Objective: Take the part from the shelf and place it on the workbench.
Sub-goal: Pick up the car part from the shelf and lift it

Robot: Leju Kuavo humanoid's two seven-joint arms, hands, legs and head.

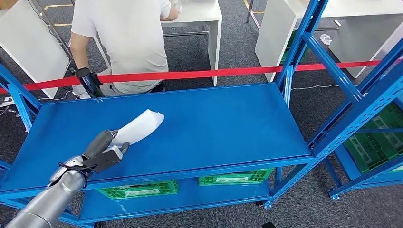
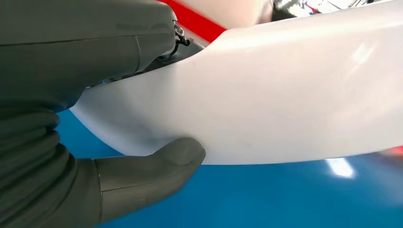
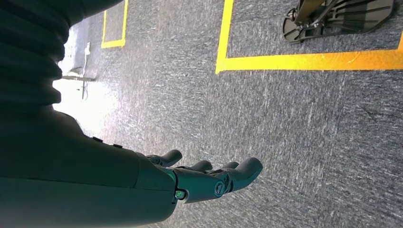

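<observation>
One white part (image 1: 140, 127) was all we held, a long curved piece of smooth plastic, and we held it in our left hand (image 1: 105, 148) above the top board of the blue shelf (image 1: 214, 123). From the head view the part stuck out forward and to the right from the hand, over the left half of the board; we could not tell whether its far end touched the blue surface. The left wrist view showed our thumb (image 2: 157, 168) pressed against one edge of the part (image 2: 285, 95) and the rest of the hand closed over the other side, so the grip was firm around its near end. Our right hand (image 3: 209, 178) hung at our side over grey carpet (image 3: 309, 142) with yellow tape lines (image 3: 304, 60), its fingers stretched out, a little apart, and holding nothing.

Below the top board, two green crates (image 1: 138, 190) sat on the lower level of the shelf, and more green crates (image 1: 375, 142) sat in the next blue rack to the right. A red band (image 1: 214, 73) ran across behind the shelf. Beyond it a person in a white shirt (image 1: 128, 33) sat with their back to us at a white table (image 1: 199, 14).
</observation>
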